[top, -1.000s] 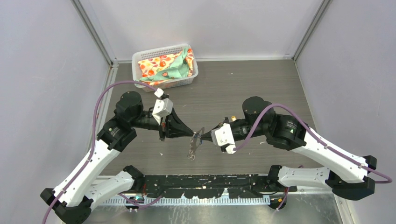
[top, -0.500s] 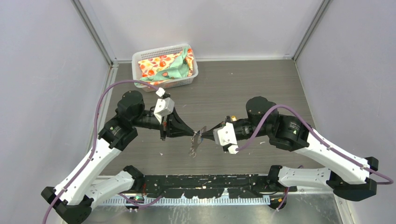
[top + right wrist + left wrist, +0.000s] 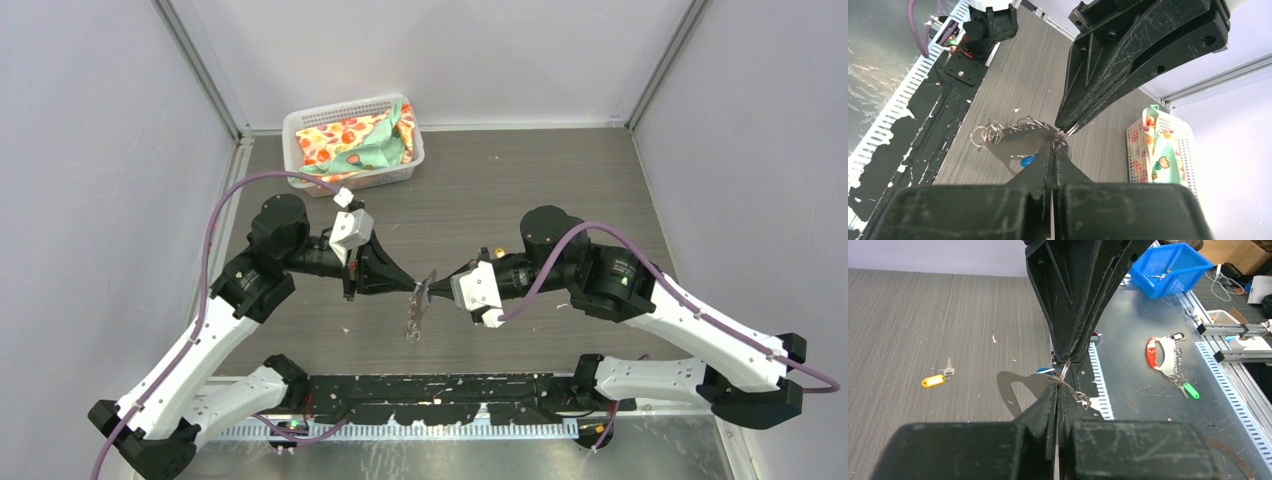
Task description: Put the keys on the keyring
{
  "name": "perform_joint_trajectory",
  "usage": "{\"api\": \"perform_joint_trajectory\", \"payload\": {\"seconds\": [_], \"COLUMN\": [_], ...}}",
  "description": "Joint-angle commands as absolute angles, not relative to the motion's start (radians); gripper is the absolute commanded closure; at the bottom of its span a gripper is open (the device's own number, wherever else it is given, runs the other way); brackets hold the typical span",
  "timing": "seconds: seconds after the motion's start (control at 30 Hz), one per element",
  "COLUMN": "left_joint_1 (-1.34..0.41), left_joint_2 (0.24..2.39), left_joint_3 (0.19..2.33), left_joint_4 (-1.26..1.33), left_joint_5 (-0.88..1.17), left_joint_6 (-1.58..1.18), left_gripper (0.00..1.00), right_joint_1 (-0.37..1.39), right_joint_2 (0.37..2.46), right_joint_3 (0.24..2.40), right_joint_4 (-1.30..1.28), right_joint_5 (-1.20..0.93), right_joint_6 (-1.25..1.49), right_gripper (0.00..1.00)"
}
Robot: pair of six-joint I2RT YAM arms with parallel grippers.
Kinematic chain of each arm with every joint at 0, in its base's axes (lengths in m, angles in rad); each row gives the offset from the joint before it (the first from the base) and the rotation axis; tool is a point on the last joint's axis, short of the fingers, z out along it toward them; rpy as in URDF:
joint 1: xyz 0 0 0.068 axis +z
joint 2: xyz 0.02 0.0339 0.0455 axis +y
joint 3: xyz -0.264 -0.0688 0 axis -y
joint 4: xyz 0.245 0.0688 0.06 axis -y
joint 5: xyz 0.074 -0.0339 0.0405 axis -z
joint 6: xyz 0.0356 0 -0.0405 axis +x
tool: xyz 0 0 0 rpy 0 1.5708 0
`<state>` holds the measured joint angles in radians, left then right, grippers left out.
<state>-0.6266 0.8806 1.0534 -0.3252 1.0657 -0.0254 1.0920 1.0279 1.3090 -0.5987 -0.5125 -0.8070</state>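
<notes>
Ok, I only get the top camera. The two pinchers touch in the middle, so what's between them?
Observer: A small wire ring sits right where the tips of the left gripper and the right gripper meet, at a corner of the silvery keyring plate. Both grippers are shut.
Operator: Where's the blue key?
Observer: The blue key is under the plate. Its head peeks out beside the right gripper's fingers. I can't tell whether it is gripped.
Operator: And the yellow one?
Observer: The yellow-tagged key lies flat on the table, apart from both grippers.
</notes>
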Motion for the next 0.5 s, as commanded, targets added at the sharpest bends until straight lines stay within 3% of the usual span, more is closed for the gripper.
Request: {"api": "perform_joint_trajectory", "payload": {"seconds": [0.0,0.47], "left_joint_1": [-0.629,-0.630], "left_joint_2": [0.873,0.866], "left_joint_3": [1.053,1.048], "left_joint_4": [-0.284,-0.300], "left_joint_5": [1.079,1.075], "left_joint_6": [-0.027,-0.004], "left_gripper": [1.00,1.00], "right_joint_1": [1.097,1.095], "right_joint_2": [1.021,1.028], "right_joint_3": [1.337,1.353], "right_joint_4": [-0.555,-0.565], "right_joint_5": [-0.506,-0.500], "right_joint_6": [-0.809,-0.817], "right_gripper": [0.99,0.99]}}
